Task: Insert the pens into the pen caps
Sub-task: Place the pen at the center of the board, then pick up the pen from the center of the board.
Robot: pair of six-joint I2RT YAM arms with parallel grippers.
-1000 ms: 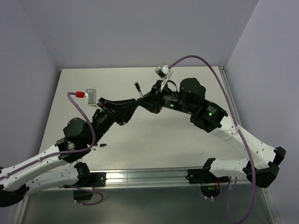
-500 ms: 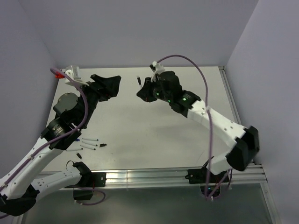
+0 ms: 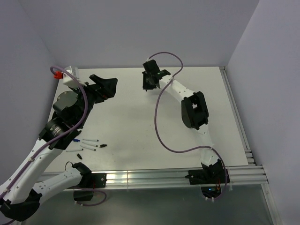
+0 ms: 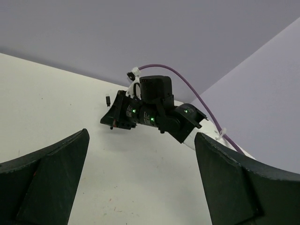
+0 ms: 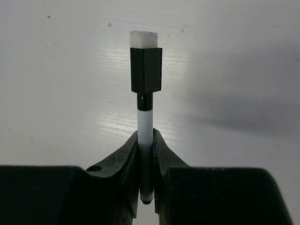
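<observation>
Pale lilac walls (image 3: 140,28) closed in the desk (image 3: 140,131) on three sides. The desk was a matt white board, faintly specked, with a metal rail (image 3: 150,176) along its near edge.

The left arm (image 3: 61,126) rose along the left side. The right arm (image 3: 193,110) stretched toward the far edge, trailing a purple cable (image 3: 161,126).

The left jaws stood spread as wide as they go, held nothing, and faced across the desk toward the right arm. The right jaws were pinched nearly together on the white barrel of one pen (image 5: 145,124), which stuck out beyond their tips above bare desk near the far edge.

That pen wore a black cap (image 5: 146,70) topped by a white pad. A short dark neck showed between cap and barrel, so I could not tell whether the cap was pushed fully home. This pairing looked done or nearly so, and the pen had yet to be set down.

More was left to do. A cluster of loose pens (image 3: 89,140) lay on the desk by the left arm, well apart from both jaws. One of them showed blue at an end. Two small dark loose caps (image 3: 103,146) lay just beside them. The arm hid part of the group, so I could not be sure of the count. I judged the task to be at an early stage.
</observation>
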